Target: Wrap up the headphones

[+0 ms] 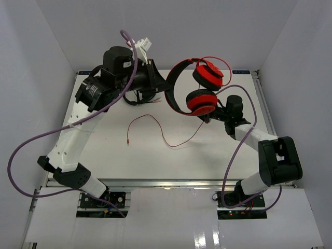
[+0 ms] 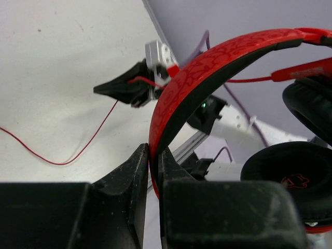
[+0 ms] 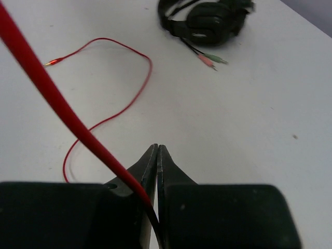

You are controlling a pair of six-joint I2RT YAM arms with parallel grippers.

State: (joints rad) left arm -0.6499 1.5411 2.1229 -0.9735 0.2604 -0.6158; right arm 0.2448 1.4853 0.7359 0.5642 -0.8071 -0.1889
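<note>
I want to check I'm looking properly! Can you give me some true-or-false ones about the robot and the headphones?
1. The left gripper pinches the red headphones by the headband. True.
2. The right gripper is wide open. False: it is shut on the red cable.
3. The black headphones lie on the table. True.
4. The red cable is all wound up. False: a long loop lies loose on the table.
5. The black headphones have green and pink plugs. True.
</note>
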